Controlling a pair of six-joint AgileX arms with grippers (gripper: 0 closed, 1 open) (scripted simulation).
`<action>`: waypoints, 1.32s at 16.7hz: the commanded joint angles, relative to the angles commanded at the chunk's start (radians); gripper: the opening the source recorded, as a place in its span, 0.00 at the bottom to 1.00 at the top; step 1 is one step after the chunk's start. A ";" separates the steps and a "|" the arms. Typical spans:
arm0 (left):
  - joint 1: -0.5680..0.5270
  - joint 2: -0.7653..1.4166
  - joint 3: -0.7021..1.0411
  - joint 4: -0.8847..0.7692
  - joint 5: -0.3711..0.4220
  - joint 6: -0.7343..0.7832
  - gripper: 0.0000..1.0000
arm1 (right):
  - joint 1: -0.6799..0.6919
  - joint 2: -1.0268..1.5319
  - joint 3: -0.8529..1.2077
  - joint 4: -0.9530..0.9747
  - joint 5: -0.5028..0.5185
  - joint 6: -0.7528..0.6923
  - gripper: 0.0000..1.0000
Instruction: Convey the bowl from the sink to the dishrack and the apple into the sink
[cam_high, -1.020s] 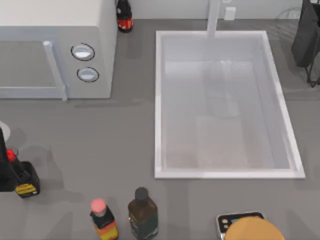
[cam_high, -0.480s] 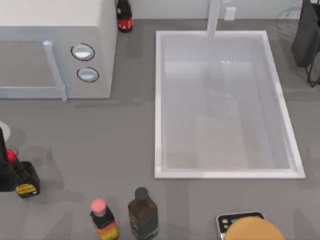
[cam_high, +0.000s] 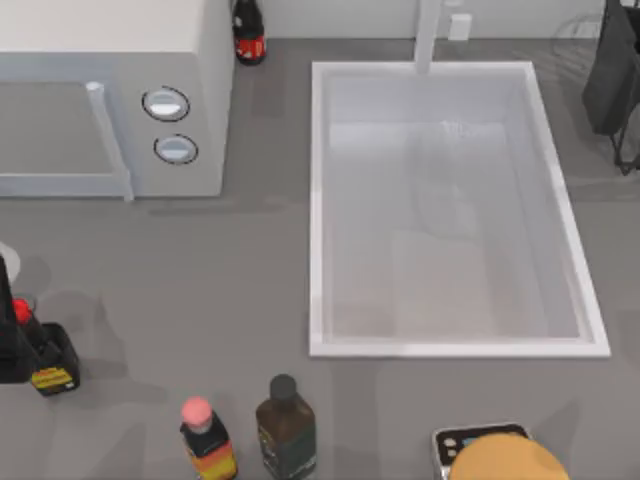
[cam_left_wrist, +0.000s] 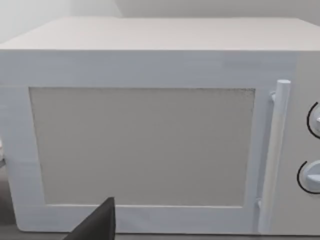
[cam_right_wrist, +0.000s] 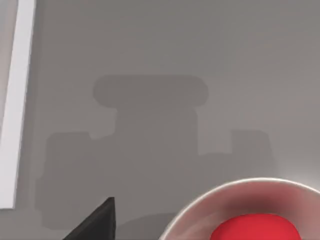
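Observation:
The sink (cam_high: 315, 210) is a large white basin right of the table's middle, with nothing in it and a white tap (cam_high: 428, 35) at its far rim. The black wire dishrack (cam_high: 612, 75) is cut off by the far right corner. The bowl is out of view. In the right wrist view the red apple (cam_right_wrist: 255, 229) lies in a pale round dish (cam_right_wrist: 210, 205) on the grey table. A dark part of my right gripper (cam_right_wrist: 95, 222) is beside it, and the sink's rim (cam_right_wrist: 14, 110) runs along one edge. A dark part of my left gripper (cam_left_wrist: 97, 225) faces the microwave.
A white microwave (cam_high: 110, 90) with two knobs fills the far left. A dark bottle (cam_high: 248, 35) stands just right of it. Near the front edge stand a black red-capped bottle (cam_high: 48, 362), a pink-capped bottle (cam_high: 205, 440), a dark brown bottle (cam_high: 285, 430) and a tan disc (cam_high: 505, 462) on a scale.
Only the faint shadows inside the sink and on the table at the front right have shifted a little. No object has moved.

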 joint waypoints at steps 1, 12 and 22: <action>0.000 0.000 0.000 0.000 0.000 0.000 1.00 | -0.019 0.085 0.052 -0.056 0.001 -0.018 1.00; 0.000 0.000 0.000 0.000 0.000 0.000 1.00 | -0.167 0.742 0.483 -0.513 0.000 -0.166 1.00; 0.000 0.000 0.000 0.000 0.000 0.000 1.00 | -0.169 0.795 0.461 -0.462 -0.002 -0.170 1.00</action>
